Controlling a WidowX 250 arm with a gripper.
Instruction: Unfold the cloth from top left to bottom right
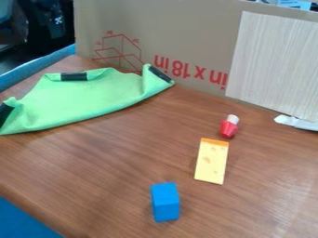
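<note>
On the far left of the table: a bright green fabric cloth [93, 100] lies in a broad, folded shape, its near edge curving out toward the middle of the brown wood-grain table [112, 172].
Cloth's dark patches: one black patch [74, 76] sits on the far edge, a second [160, 74] on the raised right corner, a third [5, 111] at the left end.
Gripper: I cannot tell whether its jaws are apart or together.
Right of the middle: a small red toy piece with a whitish tip [228, 128] lies just beyond a flat yellow piece with an orange far edge [211, 162], the two apart.
Near side: a blue rectangular block [165, 201] stands nearer and to the left of the yellow piece, apart from it.
Far side: a tan cardboard panel with red markings [186, 28] stands upright behind the cloth; a pale wood-grain board [273, 60] stands in front of its right part.
Right edge: a white object [295, 122], perhaps plastic, lies by the board's foot.
</note>
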